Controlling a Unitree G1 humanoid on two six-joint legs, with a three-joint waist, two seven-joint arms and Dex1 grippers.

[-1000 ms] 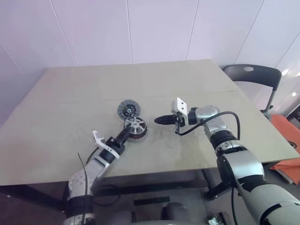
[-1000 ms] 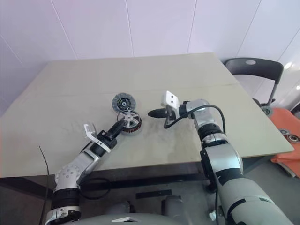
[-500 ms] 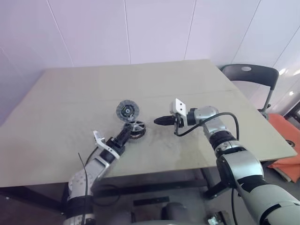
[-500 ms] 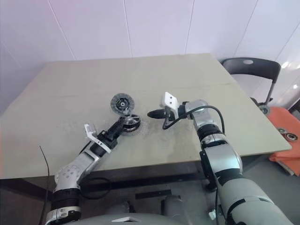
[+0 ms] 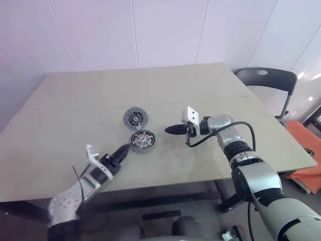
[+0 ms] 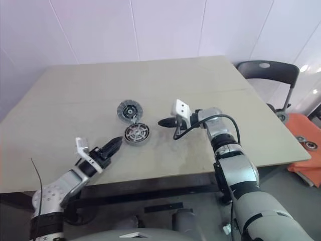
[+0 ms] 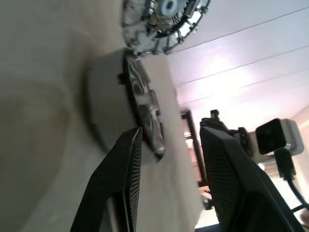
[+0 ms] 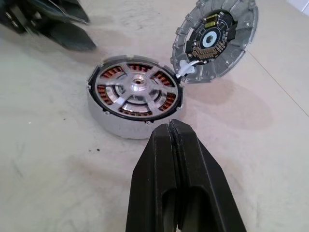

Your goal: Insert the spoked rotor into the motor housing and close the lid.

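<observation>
left gripper [image 5: 122,150] parted and empty, right gripper [image 5: 168,130] closed.

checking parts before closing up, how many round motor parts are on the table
3: the rotor sits inside the housing mid-table; the lid stands open at the housing's far rim.

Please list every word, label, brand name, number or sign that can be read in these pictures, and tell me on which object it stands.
No readable text: none of the views shows a legible word, number or brand.
The lid: its dark circuit board carries small parts and marks, too small to read.
The spoked rotor in the motor housing: bare metal, no marking visible.
The right gripper and the left gripper: plain black, no label.
</observation>
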